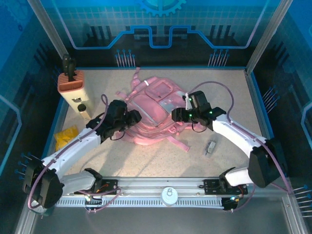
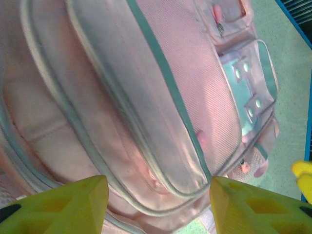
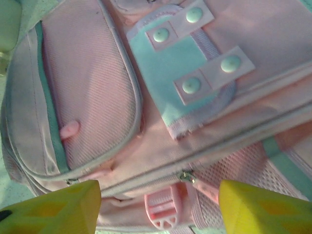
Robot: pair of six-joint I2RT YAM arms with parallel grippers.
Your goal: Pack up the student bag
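From above, the student bag (image 1: 153, 109) lies flat on the table (image 1: 146, 163), about midway between the left and right edges and closer to the far edge than to the near one. Its straps trail toward the far edge and toward the near right. The left gripper (image 1: 132, 118) sits at the bag's left side and the right gripper (image 1: 175, 115) at its right side. From this view I cannot tell how wide either one stands.

Near the far left corner stands a brown holder (image 1: 71, 83), with a pale bottle (image 1: 81, 106) just in front of it. A yellow thing (image 1: 65, 137) lies by the left edge. A small grey item (image 1: 211, 147) lies right of the bag, apart from it. A white round disc (image 1: 169, 195) sits on the rail at the near edge.

In the left wrist view, the left gripper's yellow fingers (image 2: 68, 204) stand well apart with nothing clamped. The bag's pink front with its grey piping lies in the gap beyond them, and a translucent pocket with snaps (image 2: 246, 92) lies further off.

In the right wrist view, the right gripper's fingers (image 3: 258, 207) are likewise spread and hold nothing. Beyond them lie the bag's snap flap (image 3: 190, 63), a pink zipper pull (image 3: 69, 129) and a pink buckle (image 3: 163, 213).
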